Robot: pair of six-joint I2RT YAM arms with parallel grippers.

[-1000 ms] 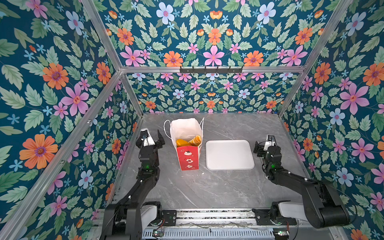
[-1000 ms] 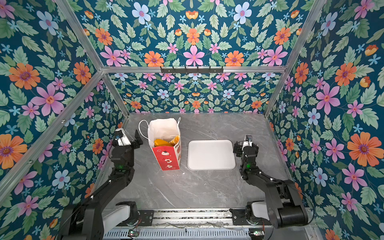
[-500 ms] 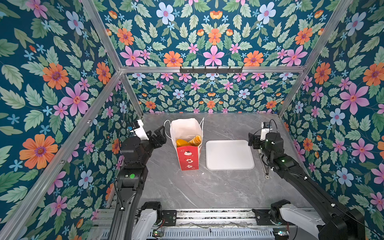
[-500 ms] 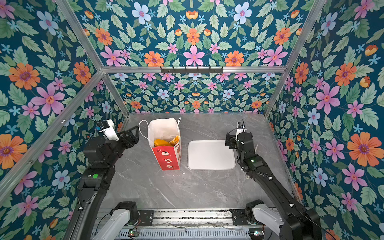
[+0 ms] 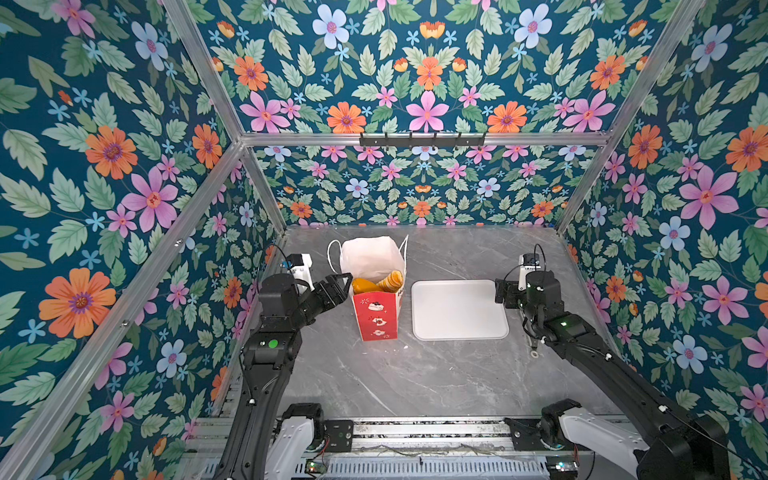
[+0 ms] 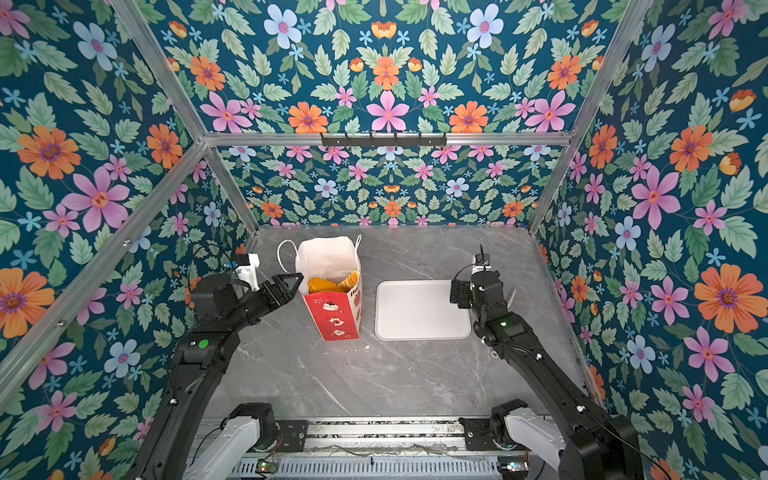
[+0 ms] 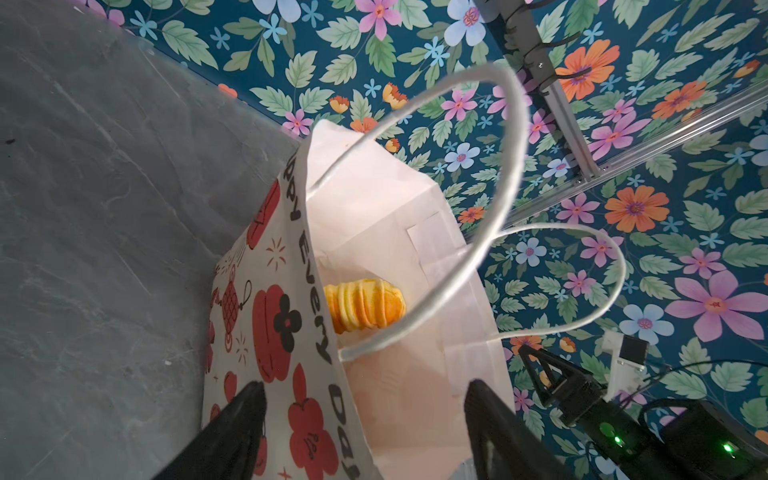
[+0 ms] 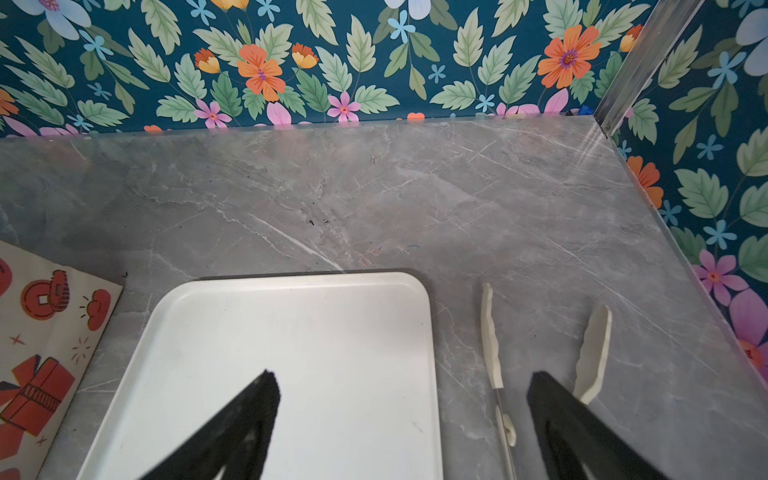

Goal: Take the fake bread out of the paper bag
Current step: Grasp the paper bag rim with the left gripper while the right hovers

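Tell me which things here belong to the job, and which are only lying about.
For the job: bag, bread inside it, left gripper at the bag's mouth, tray (likely drop spot).
Lying about: tongs beside the tray, hook rail.

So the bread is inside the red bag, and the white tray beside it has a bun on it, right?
Not quite. The fake bread is inside the paper bag, but the white tray beside it has no bun on it. Both top views and the right wrist view show its surface bare.
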